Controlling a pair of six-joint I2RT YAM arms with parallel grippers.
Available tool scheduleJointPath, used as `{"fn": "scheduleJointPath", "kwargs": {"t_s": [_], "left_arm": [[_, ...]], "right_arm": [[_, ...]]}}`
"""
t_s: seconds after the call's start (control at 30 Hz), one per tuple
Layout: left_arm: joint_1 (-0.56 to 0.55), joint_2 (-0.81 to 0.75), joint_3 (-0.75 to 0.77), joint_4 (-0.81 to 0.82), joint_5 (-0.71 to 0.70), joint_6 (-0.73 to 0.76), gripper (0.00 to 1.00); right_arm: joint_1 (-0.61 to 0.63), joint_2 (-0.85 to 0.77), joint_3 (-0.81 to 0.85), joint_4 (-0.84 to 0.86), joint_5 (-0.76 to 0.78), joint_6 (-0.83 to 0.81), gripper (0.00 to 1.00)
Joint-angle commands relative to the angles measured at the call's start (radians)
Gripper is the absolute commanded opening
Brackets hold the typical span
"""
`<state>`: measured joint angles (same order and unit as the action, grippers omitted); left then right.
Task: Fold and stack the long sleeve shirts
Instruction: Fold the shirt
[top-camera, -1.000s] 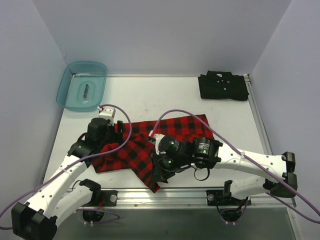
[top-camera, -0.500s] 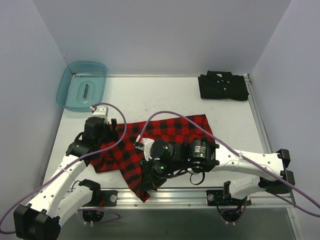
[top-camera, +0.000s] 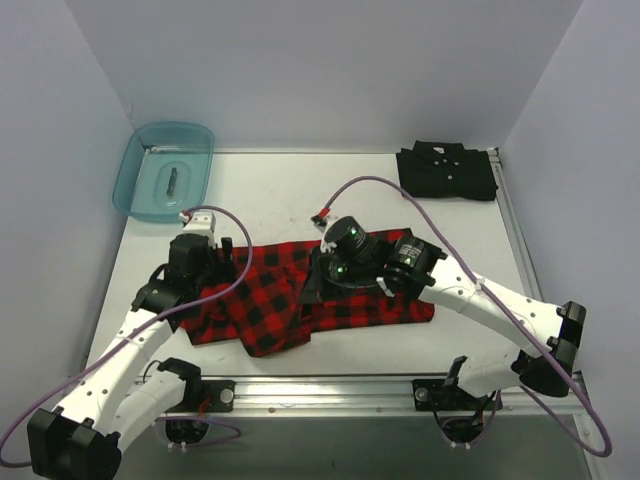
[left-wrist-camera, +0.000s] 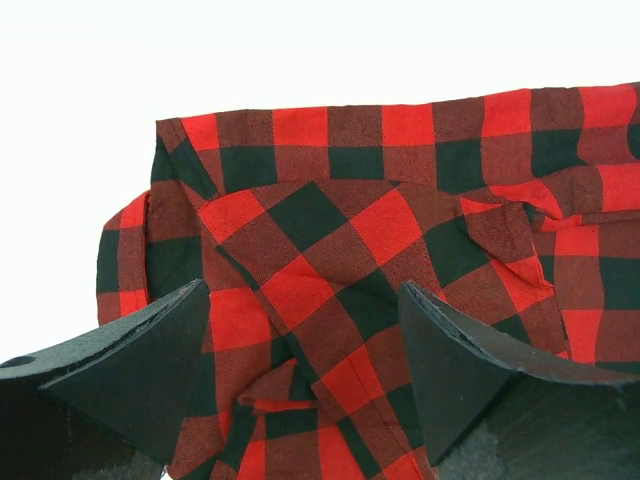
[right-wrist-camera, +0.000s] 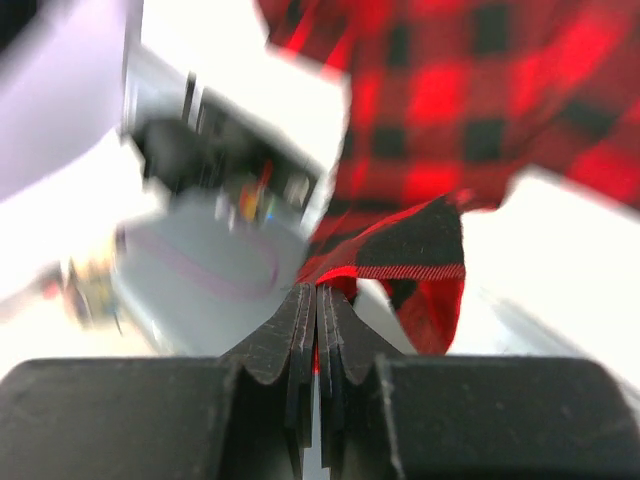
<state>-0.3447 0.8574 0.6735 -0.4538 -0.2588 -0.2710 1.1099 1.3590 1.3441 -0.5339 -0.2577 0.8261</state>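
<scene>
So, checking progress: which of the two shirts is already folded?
The plain black shirt at the far right corner: it sits as a compact folded rectangle, while the red plaid shirt lies spread and rumpled nearer the front.

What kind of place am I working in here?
Most likely a lab robot test cell: a white table boxed in by plain pale walls, a metal mounting rail along its near edge, and staged props on it: a plaid shirt, a folded black shirt, a teal bin.
</scene>
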Motion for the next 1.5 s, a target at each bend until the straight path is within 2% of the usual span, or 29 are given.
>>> {"fn": "scheduleJointPath", "kwargs": {"t_s": [0.0,0.17,0.4,0.9,1.03,1.07,1.13,1.17,1.37,1.47], "left_arm": [[0.007,-0.012,0.015,0.004,0.000,-0.002,0.85],[0.007,-0.005,0.012,0.015,0.052,0.012,0.85],[0.007,0.017,0.014,0.020,0.105,0.024,0.85],[0.007,0.040,0.017,0.023,0.139,0.027,0.85],[0.007,0.045,0.017,0.023,0.141,0.027,0.85],[0.007,0.046,0.017,0.023,0.144,0.027,0.85],[0.007,0.051,0.017,0.023,0.145,0.027,0.85],[0.007,0.051,0.017,0.023,0.147,0.027,0.85],[0.007,0.078,0.031,0.006,0.180,-0.040,0.85],[0.003,0.142,0.054,0.006,0.236,-0.202,0.85]], "right_arm": [[-0.154,-0.017,0.007,0.020,0.038,-0.010,0.00],[-0.424,0.044,-0.031,0.067,0.038,0.044,0.00],[-0.675,0.147,-0.112,0.127,-0.024,0.123,0.00],[-0.943,0.247,-0.247,0.178,-0.046,0.140,0.01],[-0.960,0.281,-0.234,0.178,-0.008,0.130,0.21],[-0.961,0.282,-0.229,0.176,0.000,0.119,0.34],[-0.963,0.273,-0.221,0.173,0.032,0.061,0.43],[-0.964,0.264,-0.223,0.173,0.038,0.036,0.51],[-0.941,0.125,-0.267,0.172,-0.009,-0.181,0.53],[-0.881,0.063,-0.313,0.219,-0.052,-0.240,0.52]]}}
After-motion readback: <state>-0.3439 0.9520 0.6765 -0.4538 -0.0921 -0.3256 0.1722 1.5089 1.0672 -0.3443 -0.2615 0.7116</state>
